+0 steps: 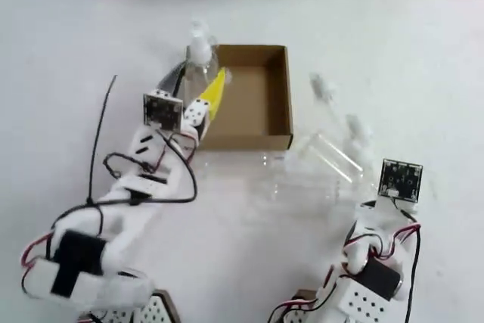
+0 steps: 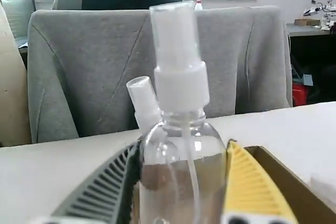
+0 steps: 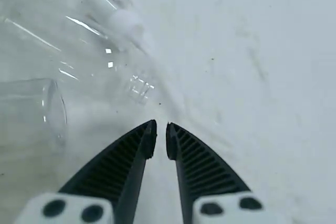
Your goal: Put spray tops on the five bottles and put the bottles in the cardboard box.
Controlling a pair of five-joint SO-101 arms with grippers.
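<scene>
Nothing readable here, honestly. The clear bottle [image 2: 173, 177] has no label I can make out, and the cardboard box [image 1: 246, 141], sitting around 12 o'clock from the table's middle, looks plain brown, no legible print.

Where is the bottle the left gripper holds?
The bottle is upright between the left gripper's fingers, on the high view's left side, at the cardboard box's far-left corner.

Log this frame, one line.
left gripper: shut on capped bottle, upright at cardboard box edge | right gripper: shut, empty, above table | other bottles: three lying on table, one upright behind the held one
</scene>
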